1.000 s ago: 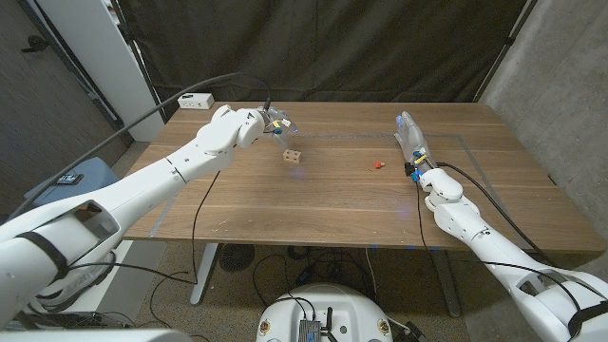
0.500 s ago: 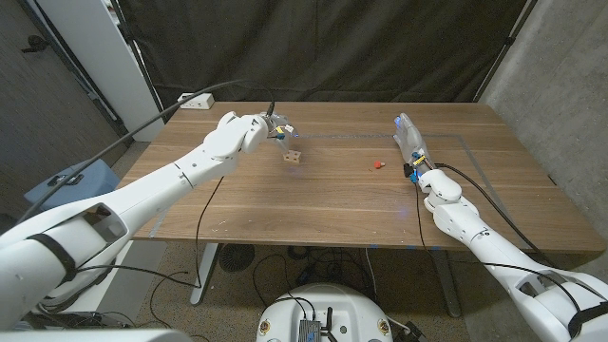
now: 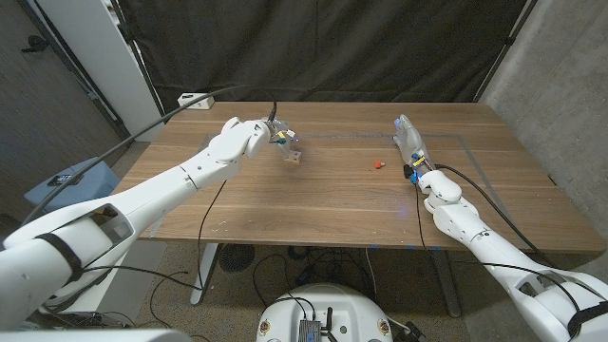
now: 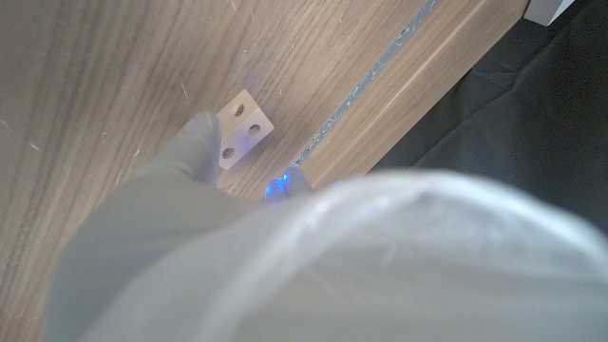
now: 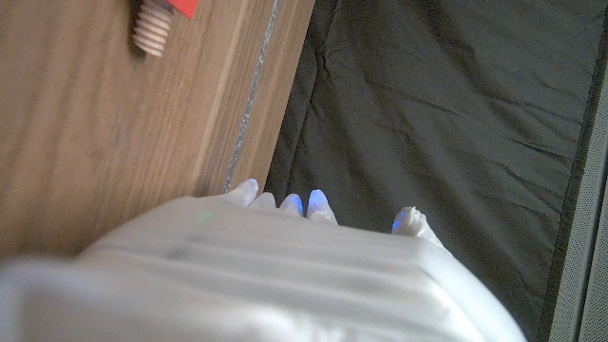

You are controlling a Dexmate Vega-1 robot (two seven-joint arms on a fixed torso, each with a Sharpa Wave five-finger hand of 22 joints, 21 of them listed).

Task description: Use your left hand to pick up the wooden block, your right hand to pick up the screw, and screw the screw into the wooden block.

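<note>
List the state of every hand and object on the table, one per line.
left hand: over the wooden block, a finger at the block, no grip evident.
wooden block: on the table, holes showing, not lifted.
screw: lying on the table, red head, untouched.
right hand: apart from the screw, holding nothing.
white power strip: at the table's far left corner.

A white power strip (image 3: 195, 100) lies at the wooden table's (image 3: 323, 204) far left corner.

Wooden block (image 3: 295, 153) mid-table, prob. tilted; red-headed screw (image 3: 377, 164) apart.
</note>
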